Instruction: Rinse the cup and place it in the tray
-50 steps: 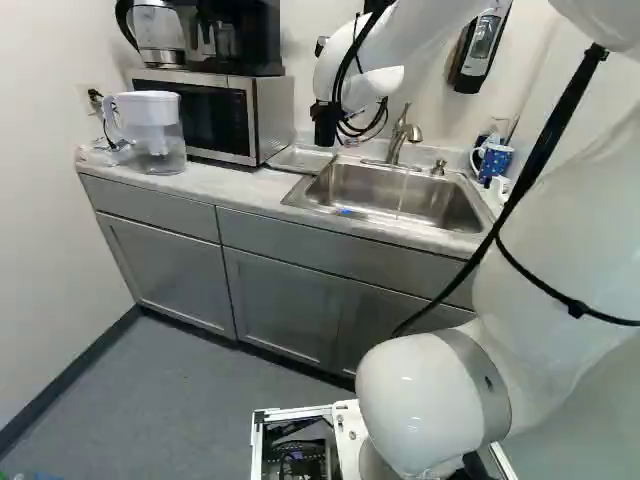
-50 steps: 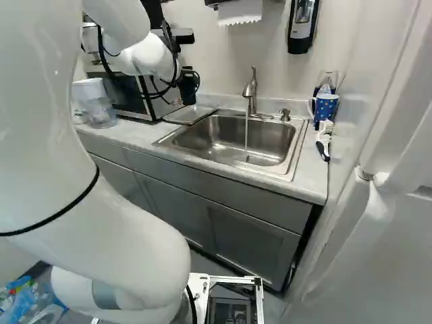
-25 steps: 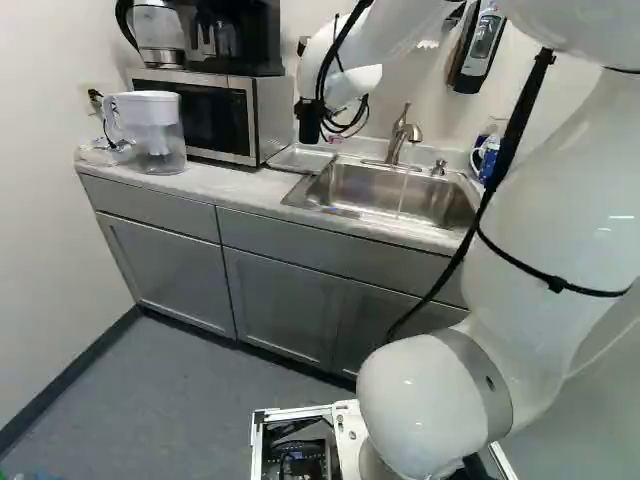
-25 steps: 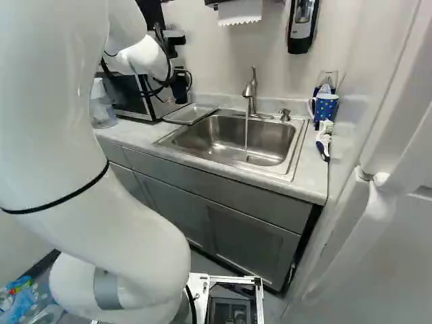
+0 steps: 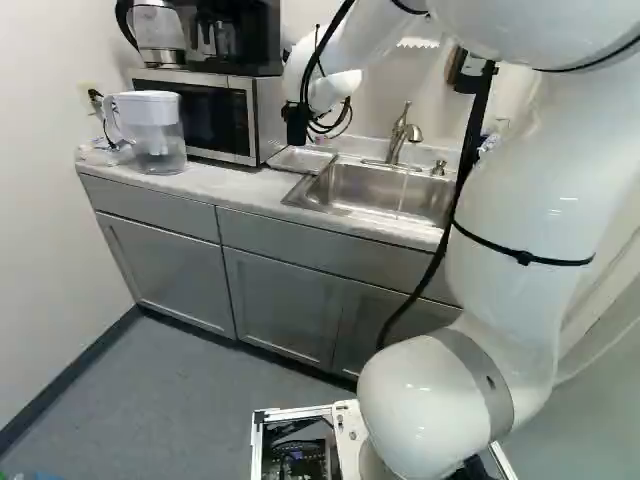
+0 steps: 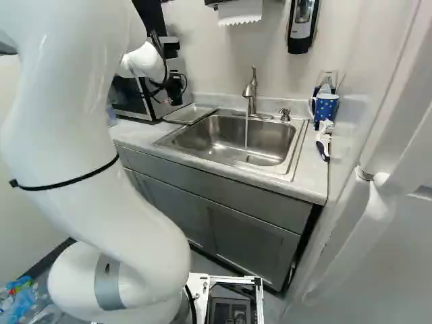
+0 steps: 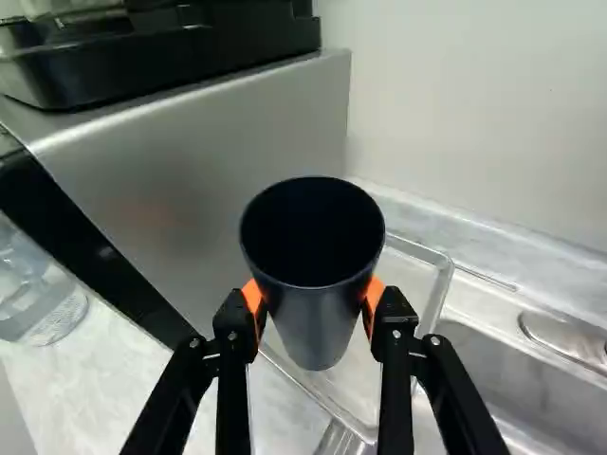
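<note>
Black tapered cup [image 7: 315, 327] is clasped from two sides by the black two-fingered gripper [image 5: 297, 116] and held raised near the shallow metal tray [image 6: 190, 113], which is set between silver microwave [image 5: 240, 125], left, and stainless-steel sink [image 6: 219, 131], right.

From where I stood, the arm [image 5: 510, 210] was glossy white and bulbous, with a grey band [image 5: 483, 382], black straps [image 5: 522, 257] and dangling black cables [image 5: 468, 160].

White arm [image 5: 510, 215] arched high, reaching ahead; black gripper [image 5: 297, 118] angled down — orange pads [image 7: 376, 296] clamped inward
</note>
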`<state>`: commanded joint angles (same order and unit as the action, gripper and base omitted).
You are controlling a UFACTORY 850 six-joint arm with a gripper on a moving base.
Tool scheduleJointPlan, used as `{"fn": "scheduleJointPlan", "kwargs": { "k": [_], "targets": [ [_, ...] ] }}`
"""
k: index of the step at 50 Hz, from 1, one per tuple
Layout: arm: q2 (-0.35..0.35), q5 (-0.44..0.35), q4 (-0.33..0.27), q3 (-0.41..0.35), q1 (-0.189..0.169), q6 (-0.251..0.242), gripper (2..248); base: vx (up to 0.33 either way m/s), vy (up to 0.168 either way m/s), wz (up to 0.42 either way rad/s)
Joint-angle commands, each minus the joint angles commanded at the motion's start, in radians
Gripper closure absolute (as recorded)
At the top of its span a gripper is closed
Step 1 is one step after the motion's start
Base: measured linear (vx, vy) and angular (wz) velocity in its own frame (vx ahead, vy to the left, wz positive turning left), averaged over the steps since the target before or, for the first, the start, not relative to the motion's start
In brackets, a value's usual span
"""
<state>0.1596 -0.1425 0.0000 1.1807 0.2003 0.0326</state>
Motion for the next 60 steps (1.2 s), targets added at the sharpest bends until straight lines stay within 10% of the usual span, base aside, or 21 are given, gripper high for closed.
{"fn": "scheduleJointPlan", "kwargs": {
  "k": [60],
  "targets": [
    [0.237,0.0,0.0,0.148,0.011,0.0,129,0.0,0.0,0.0]
  ]
}}
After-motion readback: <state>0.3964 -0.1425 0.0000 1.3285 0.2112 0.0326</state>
